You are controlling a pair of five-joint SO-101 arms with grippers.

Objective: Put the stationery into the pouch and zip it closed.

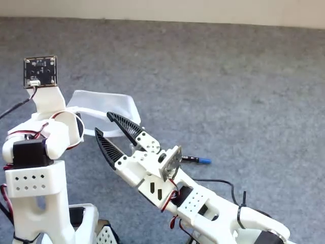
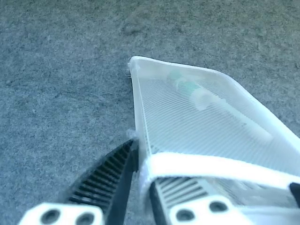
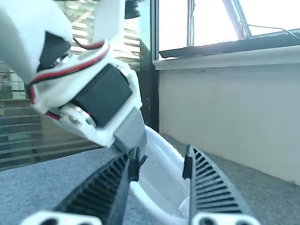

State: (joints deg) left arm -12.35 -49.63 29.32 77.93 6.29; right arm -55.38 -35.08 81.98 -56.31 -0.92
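White mesh pouch [image 1: 104, 109] holds 1 pale pen [image 2: 211, 103]; 1 blue-tipped pen [image 1: 195, 159] lies well apart.

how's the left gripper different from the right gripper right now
The left gripper is shut on the pouch edge; the right gripper is open, gripping nothing. The left gripper points down toward the carpet; the right gripper points roughly level, the pouch rim between its fingers. Both have black ribbed fingers.

**Fig. 1. The room around my workspace**

Grey, felt-like carpet [image 1: 244, 76] is covering my table. A pale wall [image 3: 234, 122] is rising behind it, and a light sill [image 3: 225, 51] is running along its top. Daylight is streaming in through the window [image 3: 206, 18] above. A dark frame [image 3: 151, 70] is standing beside the window, bordering glass [image 3: 18, 140] that is showing pale horizontal slats.
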